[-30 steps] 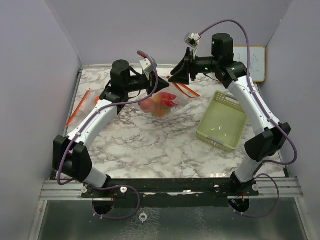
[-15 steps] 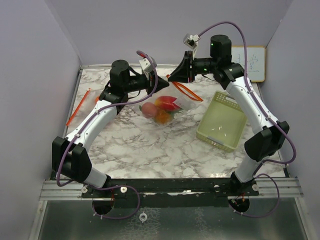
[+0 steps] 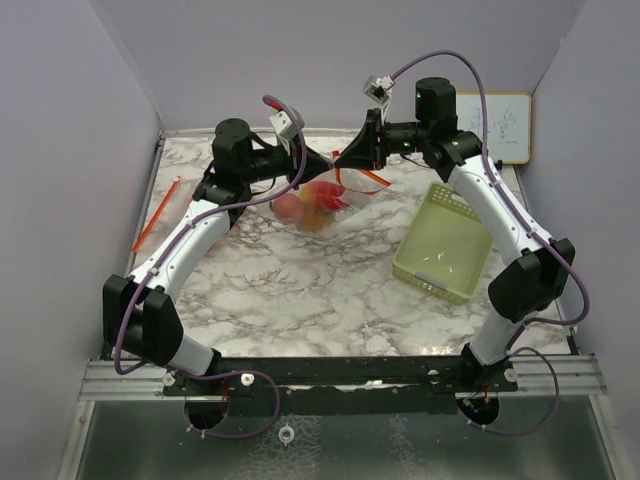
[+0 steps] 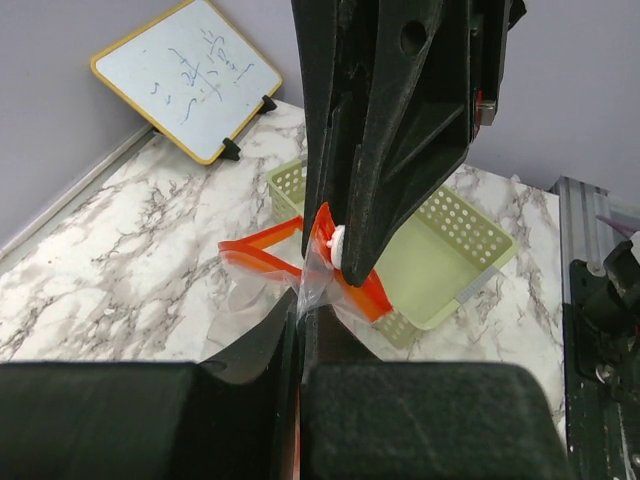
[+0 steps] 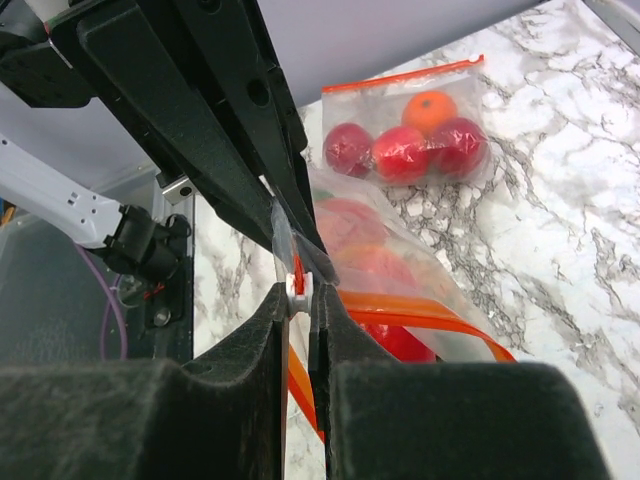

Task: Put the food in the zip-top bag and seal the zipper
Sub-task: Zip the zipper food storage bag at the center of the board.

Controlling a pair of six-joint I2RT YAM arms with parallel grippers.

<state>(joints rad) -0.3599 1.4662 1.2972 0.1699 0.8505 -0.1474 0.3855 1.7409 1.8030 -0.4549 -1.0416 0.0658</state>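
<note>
Pulled in tighter than a second ago: right gripper (image 3: 342, 158) and left gripper (image 3: 322, 160) almost tip to tip over the far half of the marble table (image 3: 300, 290), zip-top bag (image 3: 332, 196) swung up and leftward beneath them. Left jaws pinched flat on the bag's top corner; right jaws, wider before, now nipped onto the small white slider (image 5: 297, 285) on the orange zipper (image 5: 420, 316). Hanging in the air between the two, bulging with the food (image 3: 296, 208), red and orange pieces sagging to the bottom. Thin, limp, slick film; probably light but bottom-heavy, apt to swing and crumple. Best held by the stiffer zipper strip, kept taut from the corner, never by the film. Beyond: a second filled bag (image 5: 410, 122) lying flat at the left edge, mesh basket (image 3: 445, 245) to the right
</note>
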